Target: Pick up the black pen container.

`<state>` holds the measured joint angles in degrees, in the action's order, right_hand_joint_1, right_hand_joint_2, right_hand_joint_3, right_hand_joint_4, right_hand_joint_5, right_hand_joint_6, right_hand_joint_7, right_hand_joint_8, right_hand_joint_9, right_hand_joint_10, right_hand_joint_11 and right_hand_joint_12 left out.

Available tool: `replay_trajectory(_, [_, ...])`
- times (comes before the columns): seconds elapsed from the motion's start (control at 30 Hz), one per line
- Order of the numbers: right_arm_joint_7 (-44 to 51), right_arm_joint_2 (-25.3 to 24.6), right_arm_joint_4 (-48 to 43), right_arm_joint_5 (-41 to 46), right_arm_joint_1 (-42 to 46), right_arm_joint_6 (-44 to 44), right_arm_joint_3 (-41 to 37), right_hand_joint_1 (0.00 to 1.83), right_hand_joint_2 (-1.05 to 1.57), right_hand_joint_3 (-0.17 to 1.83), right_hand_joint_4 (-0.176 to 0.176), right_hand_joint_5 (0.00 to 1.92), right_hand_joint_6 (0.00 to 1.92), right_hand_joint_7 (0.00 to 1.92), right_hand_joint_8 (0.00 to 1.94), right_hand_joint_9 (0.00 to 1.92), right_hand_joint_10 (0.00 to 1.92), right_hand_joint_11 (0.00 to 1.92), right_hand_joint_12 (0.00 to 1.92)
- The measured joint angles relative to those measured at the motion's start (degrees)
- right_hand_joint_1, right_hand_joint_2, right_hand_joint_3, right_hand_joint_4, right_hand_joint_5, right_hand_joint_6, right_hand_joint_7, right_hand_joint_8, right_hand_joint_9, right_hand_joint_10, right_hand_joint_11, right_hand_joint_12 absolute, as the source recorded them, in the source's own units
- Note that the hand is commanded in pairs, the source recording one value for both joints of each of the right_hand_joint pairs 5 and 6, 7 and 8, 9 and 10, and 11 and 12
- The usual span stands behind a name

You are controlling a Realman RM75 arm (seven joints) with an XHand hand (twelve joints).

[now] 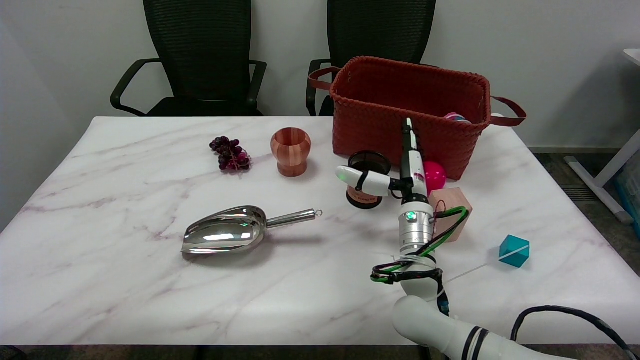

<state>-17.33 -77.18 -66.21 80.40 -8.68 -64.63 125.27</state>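
The black pen container (pixel 369 163) is a round mesh cup standing upright on the marble table (pixel 125 290), just in front of the red basket's left corner. My right hand (pixel 400 176) is right beside it on its right side. The thumb (pixel 360 180) stretches left across the container's near face and hides part of it. The other fingers (pixel 410 142) point straight up and away, edge-on to the camera, not wrapped round the cup. Whether the thumb touches the container is unclear. The cup stands on the table.
A red woven basket (pixel 400 125) stands behind the hand, with a pink ball (pixel 436 174) and a wooden block (pixel 455 202) close on the hand's right. A teal cube (pixel 514 251) lies further right. Left are a wooden cup (pixel 290 151), grapes (pixel 230 154) and a metal scoop (pixel 232 234).
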Motion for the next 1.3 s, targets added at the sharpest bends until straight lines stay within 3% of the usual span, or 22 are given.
replay_trajectory(0.73, [-4.07, -0.2, 4.44, 1.37, -1.48, 2.55, 0.3, 1.2, 0.3, 0.38, 0.0, 0.0, 0.0, 0.0, 0.0, 0.0, 0.0, 0.0, 0.0])
replay_trajectory(1.3, [-7.16, -1.05, 7.86, 1.37, -2.44, 4.3, 0.37, 1.2, 0.3, 0.4, 0.0, 0.0, 0.0, 0.0, 0.0, 0.0, 0.0, 0.0, 0.0])
